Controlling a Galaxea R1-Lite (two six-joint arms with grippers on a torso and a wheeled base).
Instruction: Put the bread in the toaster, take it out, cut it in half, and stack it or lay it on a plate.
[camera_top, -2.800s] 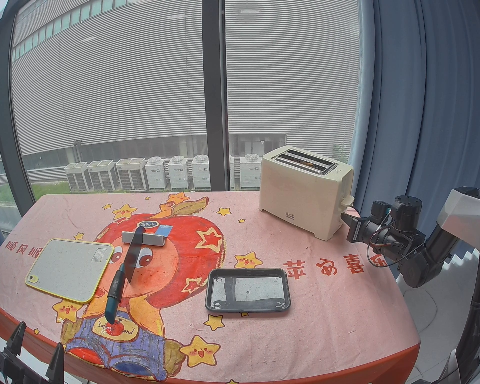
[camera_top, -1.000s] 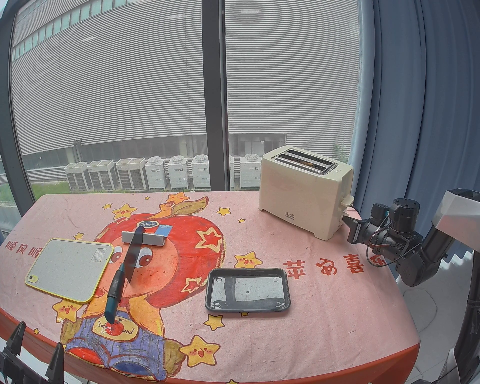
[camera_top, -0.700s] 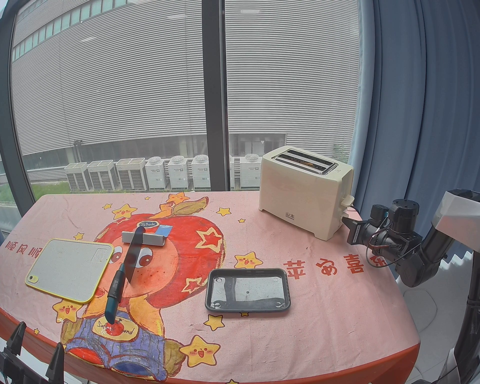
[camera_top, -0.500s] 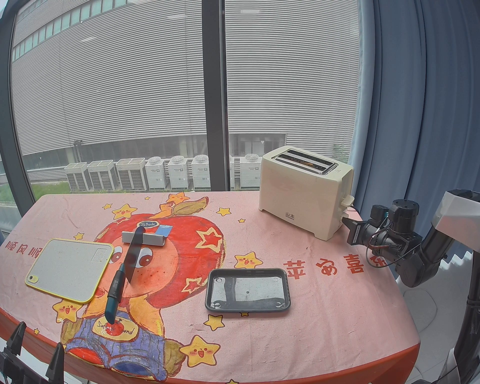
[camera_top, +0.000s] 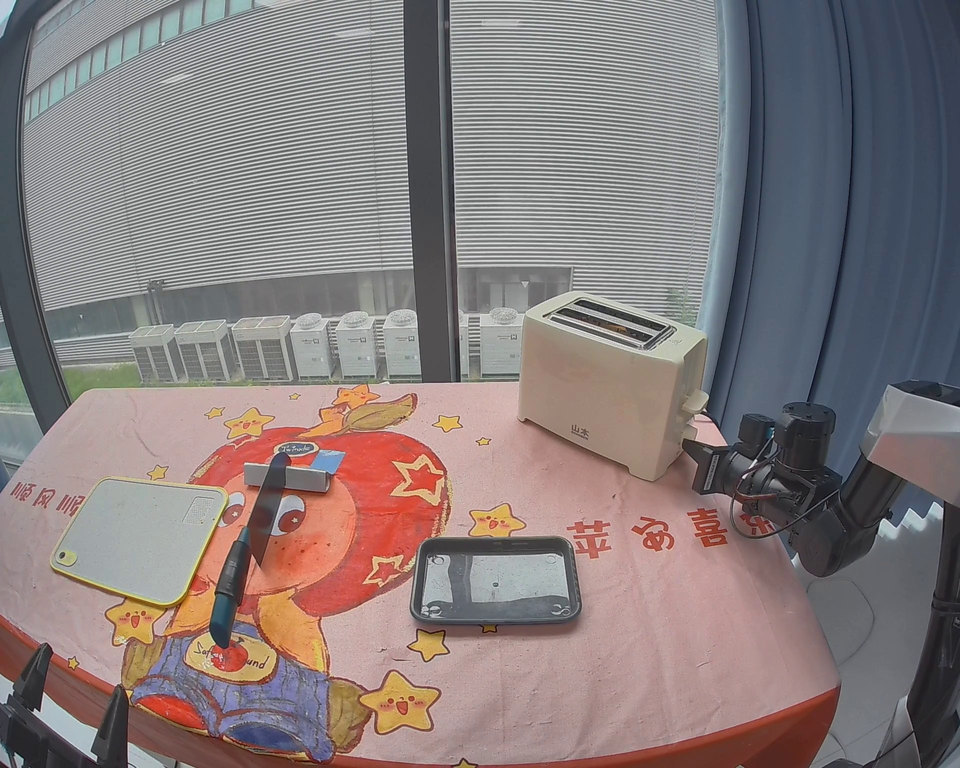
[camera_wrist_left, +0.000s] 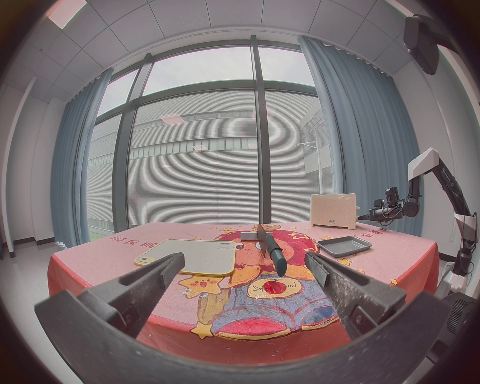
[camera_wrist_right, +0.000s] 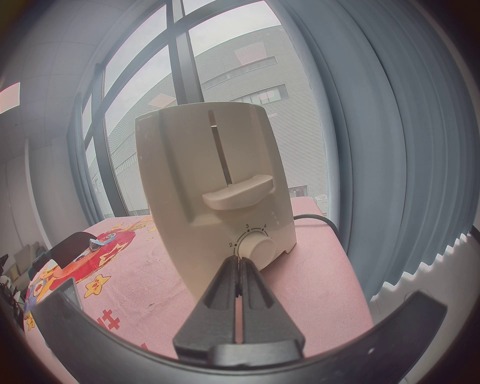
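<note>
The cream toaster (camera_top: 610, 385) stands at the back right of the table, with a brownish bit of bread (camera_top: 617, 325) showing deep in one slot. My right gripper (camera_top: 690, 448) is shut and empty at the toaster's right end, its tips just below the lever (camera_wrist_right: 239, 192) and right in front of the dial (camera_wrist_right: 256, 248). The lever sits at the low end of its slot. A black plate-tray (camera_top: 497, 580) lies empty in the table's middle front. My left gripper (camera_wrist_left: 243, 260) hangs open off the table's front left corner, its fingertips (camera_top: 112, 712) showing there.
A yellow-rimmed cutting board (camera_top: 138, 538) lies at the left. A knife (camera_top: 245, 552) with a teal handle leans on a grey rest (camera_top: 288, 477) beside it. The toaster's cord (camera_wrist_right: 315, 220) runs along the table's right edge, next to blue curtains (camera_top: 850, 250).
My right gripper has sunk slightly beside the toaster's end, staying shut. Toaster, tray, knife and board have not moved.
</note>
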